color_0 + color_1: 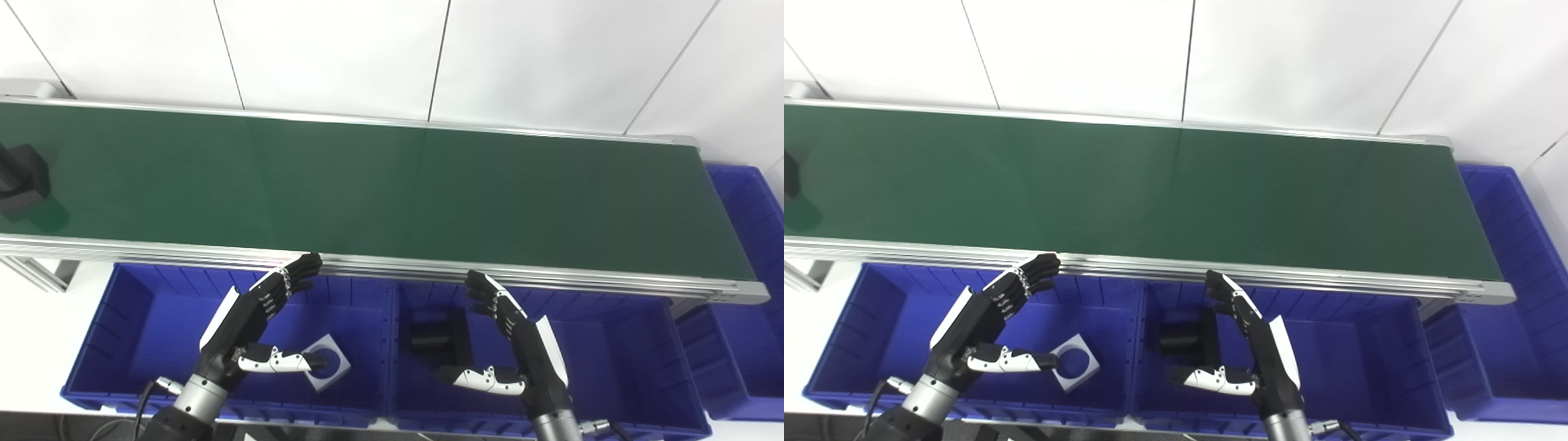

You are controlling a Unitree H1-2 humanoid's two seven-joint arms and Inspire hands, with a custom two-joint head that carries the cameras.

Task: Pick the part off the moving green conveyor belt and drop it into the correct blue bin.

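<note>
Black part (21, 180) riding far left on green conveyor belt (392, 184); left hand (257, 331) and right hand (520, 349) waited below it, released, empty. Next: timed grasp.

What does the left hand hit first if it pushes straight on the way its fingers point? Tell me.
Probably the conveyor's aluminium side rail: the left hand is open, its fingers aimed up-right with tips right at that rail. Depth is unclear, so they might pass beneath it.

Black part (21, 180) on conveyor belt (367, 184) cut by left picture edge. Left hand (257, 334) thumb overlaps grey square piece (327, 362). Right-end bin (750, 245) cropped.
</note>
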